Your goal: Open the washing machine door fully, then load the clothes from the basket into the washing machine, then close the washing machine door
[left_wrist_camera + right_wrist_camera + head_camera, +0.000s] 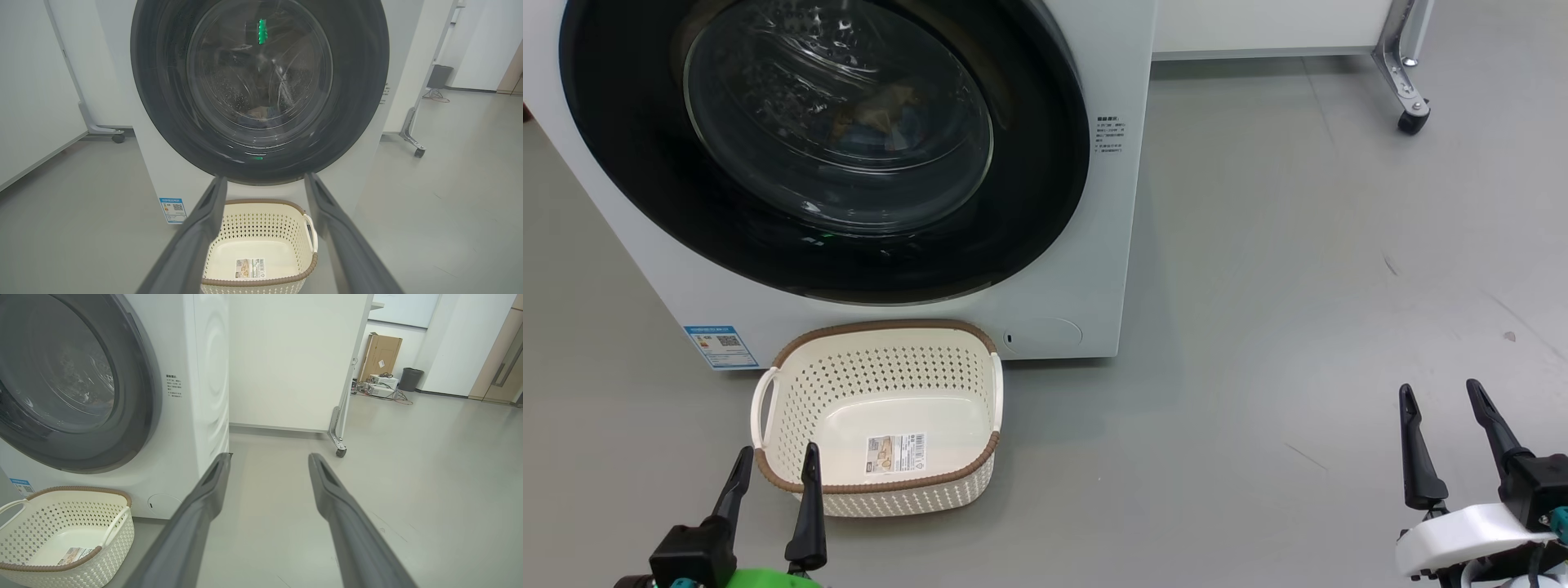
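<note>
The washing machine [1107,245] stands straight ahead with its door [629,180] shut flat against the front, black rim around a bulging glass centre. Through the glass a dim brownish and blue bundle, the clothes [882,110], lies inside the drum. The basket [882,328] sits on the floor against the machine's base and holds nothing but a label on its bottom. My left gripper [778,449] is open, hovering at the basket's near left corner; in its wrist view the left gripper [265,176] points at the door [163,102] over the basket [261,228]. My right gripper [1439,385] is open over bare floor, far right.
A blue label sticker [719,345] marks the machine's lower left. A wheeled partition leg with a caster [1413,121] stands back right. In the right wrist view a cardboard box [380,355] and a dark bin [410,379] sit far off.
</note>
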You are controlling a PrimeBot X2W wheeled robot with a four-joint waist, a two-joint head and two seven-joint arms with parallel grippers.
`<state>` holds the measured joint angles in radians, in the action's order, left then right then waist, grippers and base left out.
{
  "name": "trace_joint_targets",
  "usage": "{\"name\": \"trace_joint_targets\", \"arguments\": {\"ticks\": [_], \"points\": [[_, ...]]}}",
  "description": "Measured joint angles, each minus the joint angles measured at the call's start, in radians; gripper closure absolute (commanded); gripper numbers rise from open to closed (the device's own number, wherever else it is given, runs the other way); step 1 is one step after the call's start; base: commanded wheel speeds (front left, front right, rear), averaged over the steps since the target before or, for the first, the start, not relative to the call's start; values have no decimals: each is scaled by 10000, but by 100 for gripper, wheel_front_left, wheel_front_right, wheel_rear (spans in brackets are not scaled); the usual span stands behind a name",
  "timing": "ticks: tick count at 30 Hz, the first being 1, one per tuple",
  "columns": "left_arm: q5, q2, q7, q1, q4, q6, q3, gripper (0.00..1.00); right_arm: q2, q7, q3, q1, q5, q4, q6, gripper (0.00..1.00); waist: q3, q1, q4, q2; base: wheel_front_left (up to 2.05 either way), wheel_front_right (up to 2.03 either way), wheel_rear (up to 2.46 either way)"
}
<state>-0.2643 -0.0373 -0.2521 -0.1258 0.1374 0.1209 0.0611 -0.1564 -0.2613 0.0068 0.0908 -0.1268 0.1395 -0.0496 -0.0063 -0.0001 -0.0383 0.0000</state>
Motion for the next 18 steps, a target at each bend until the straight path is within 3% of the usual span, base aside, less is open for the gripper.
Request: {"name": "trace_joint_targets", "arguments": {"ticks": [18], "points": [[0, 0, 0, -39, -150, -82, -10, 0, 173, 0, -224, 0, 167, -109, -107, 0, -1, 0, 330, 0, 0, 0, 0]]}}
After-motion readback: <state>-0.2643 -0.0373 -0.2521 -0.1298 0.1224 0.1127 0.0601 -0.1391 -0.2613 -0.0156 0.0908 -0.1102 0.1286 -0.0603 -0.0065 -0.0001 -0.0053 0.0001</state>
